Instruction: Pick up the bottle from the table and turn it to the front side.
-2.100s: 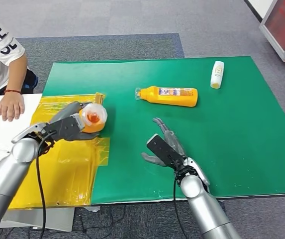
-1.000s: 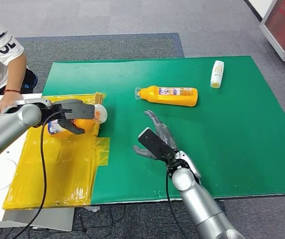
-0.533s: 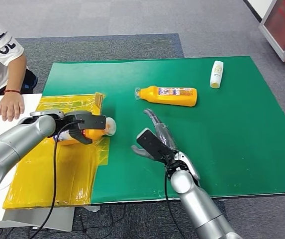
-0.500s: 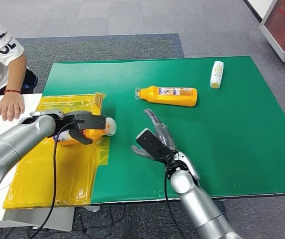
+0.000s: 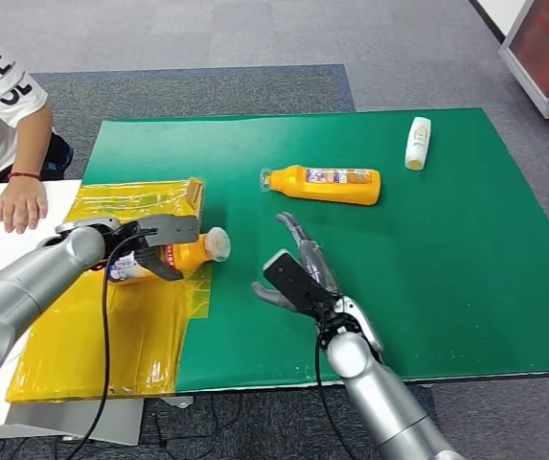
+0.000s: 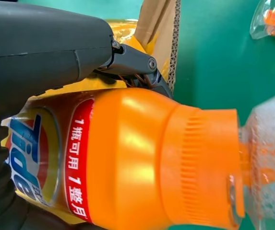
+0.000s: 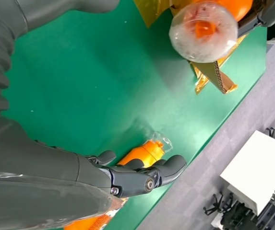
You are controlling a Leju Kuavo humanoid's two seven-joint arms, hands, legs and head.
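Bottle (image 5: 173, 257) shifted toward green mat | left hand (image 5: 157, 241) gripping | right hand (image 5: 296, 278) spread, empty

Held bottle (image 6: 128, 163) base hidden by left hand (image 5: 157, 241); label partly covered.

the held bottle (image 5: 173, 256) is orange with a clear frosted cap and a red, blue and yellow label with white lettering; the second bottle (image 5: 327, 184) is orange too, and a small bottle (image 5: 418, 143) is white and pale yellow. the table mat (image 5: 430, 249) is plain green, the plastic sheet (image 5: 123, 326) translucent yellow. the left hand (image 5: 148, 241) and right hand (image 5: 302, 278) are dark grey on silver arms.
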